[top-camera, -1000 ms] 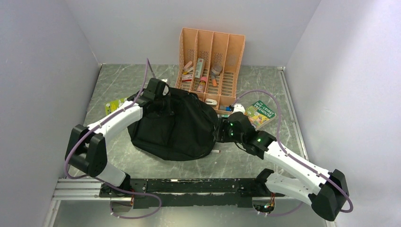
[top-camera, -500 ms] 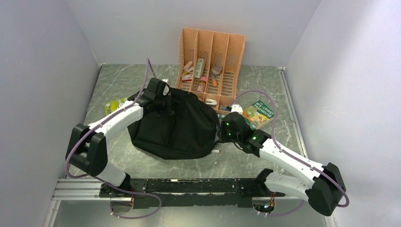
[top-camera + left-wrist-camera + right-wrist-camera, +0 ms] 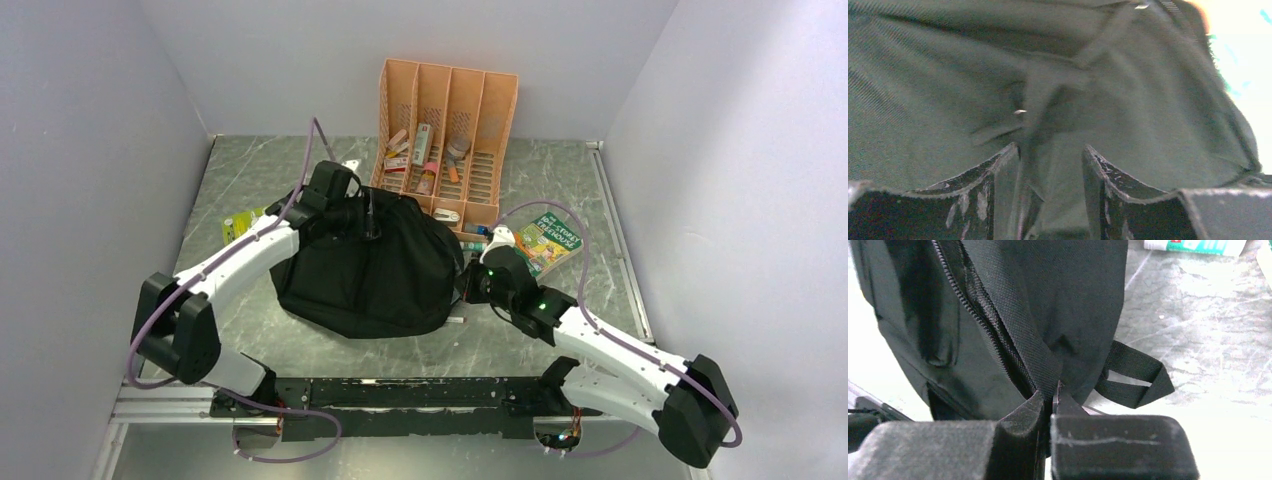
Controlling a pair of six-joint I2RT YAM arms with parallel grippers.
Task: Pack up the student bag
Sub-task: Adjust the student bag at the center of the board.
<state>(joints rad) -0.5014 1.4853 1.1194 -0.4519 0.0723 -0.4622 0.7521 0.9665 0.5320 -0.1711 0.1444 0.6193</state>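
The student bag (image 3: 372,270) is seen lying slumped in the middle of the table (image 3: 500,345), spanned between the two grippers. Its right-hand edge is now clamped by the right gripper (image 3: 1050,401), whose jaws are pressed fully together on a fold of black fabric just beside the zip (image 3: 983,315); a webbing loop (image 3: 1135,377) is left hanging free just to the right of that grip. A second ago these jaws were held apart a little short of the bag, so a hold has only just been taken. At the far upper corner of the bag the left gripper (image 3: 1050,165) has at the same time been opened: its fingers (image 3: 998,180) are now stood partly apart, with a strap and loose fabric lying between them but pinched by neither. The hold is thus judged to have been passed from left to right, so that the bag is anchored while the left hand is freed for a fresh grip, probably towards opening it. Nothing is seen to have been packed yet: small items are left in the orange file organiser (image 3: 445,120) beyond both hands, and a green book (image 3: 550,238) just behind the right one.
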